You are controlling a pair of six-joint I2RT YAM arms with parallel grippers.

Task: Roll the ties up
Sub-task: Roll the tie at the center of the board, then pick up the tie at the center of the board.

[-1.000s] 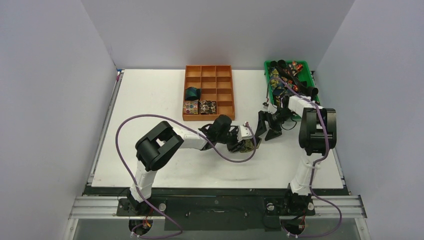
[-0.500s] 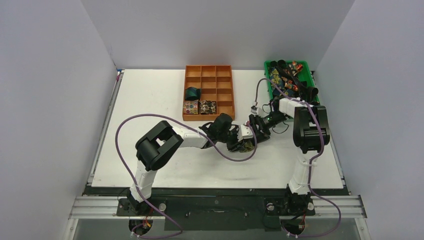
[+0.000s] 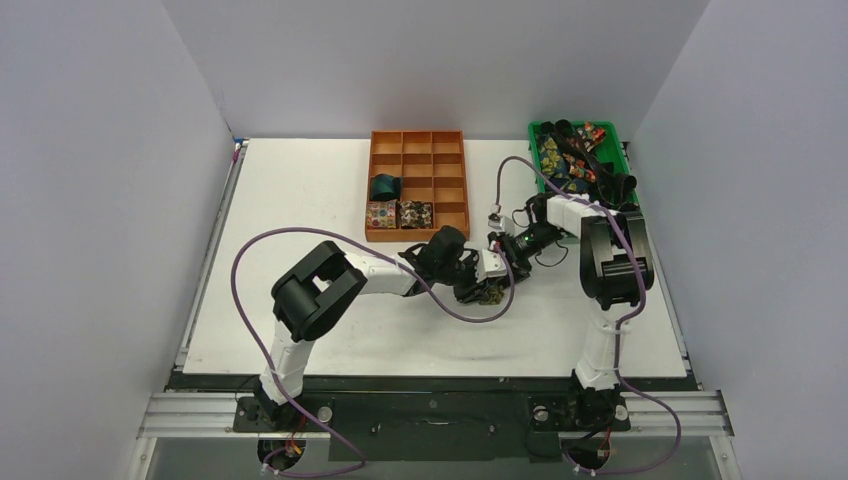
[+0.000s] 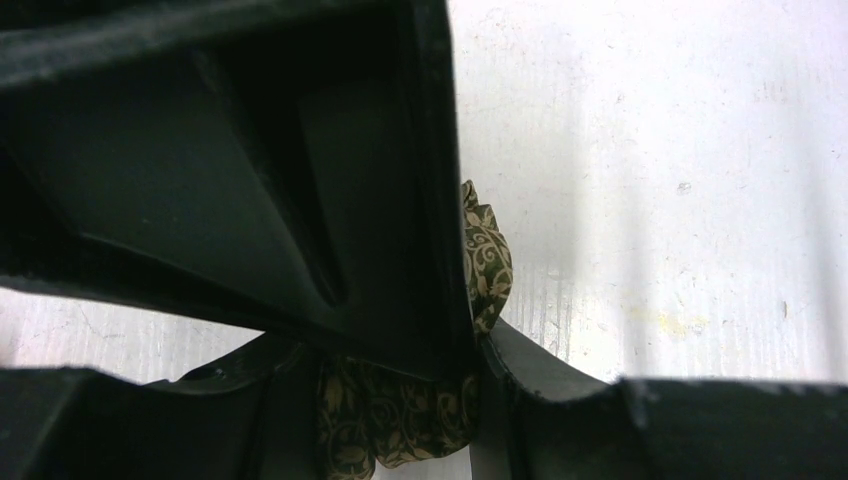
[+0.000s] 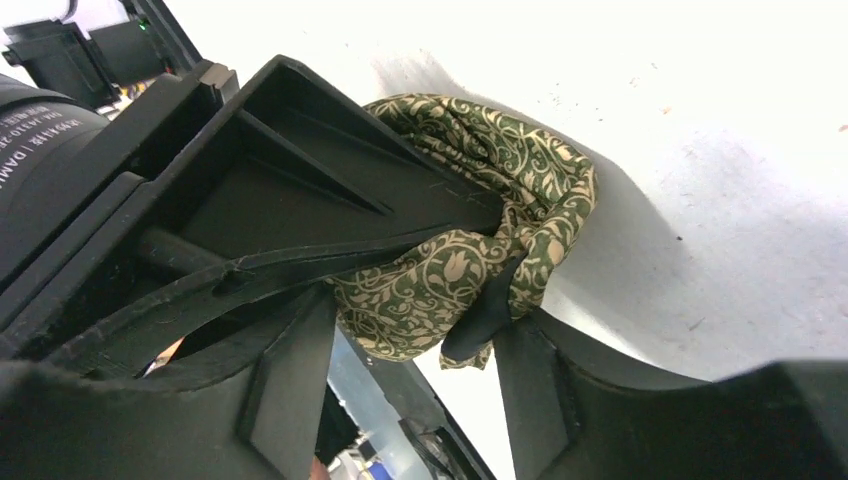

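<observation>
Olive-gold tie [image 5: 480,200], green w/ gold scrollwork, sits bunched in a loose coil about mid-table [image 3: 300,200], low at the surface (resting or just lifted, can't tell). Left gripper [image 3: 476,288] comes in from 9 o'clock and is pinched on the coil at a fairly narrow gap, prob. to stop the turns springing apart. Right gripper [image 3: 506,262] reaches in from 1 o'clock w/ jaws half open and closing, straddling the same coil. One fingertip looks to touch the fabric, but no squeeze shows. My read is a handover or re-grip, so the roll can be carried w/o unwinding.

Orange tray [image 3: 455,150] lies at 11 o'clock from the coil. Its near-left cells hold three rolled ties: teal [image 3: 384,186], floral [image 3: 380,214], dark flecked [image 3: 416,213]. Judging by that, this coil is bound for a neighbouring cell. Green bin [image 3: 626,150] at 1 o'clock, back-right corner, is heaped w/ loose ties [image 3: 575,150], the supply yet to be rolled.

Writing: no label or brand shows on the tie. White print runs across a black housing [image 5: 40,130] at 10 o'clock in the right wrist view, tilted and cut off, so not legible in full.
</observation>
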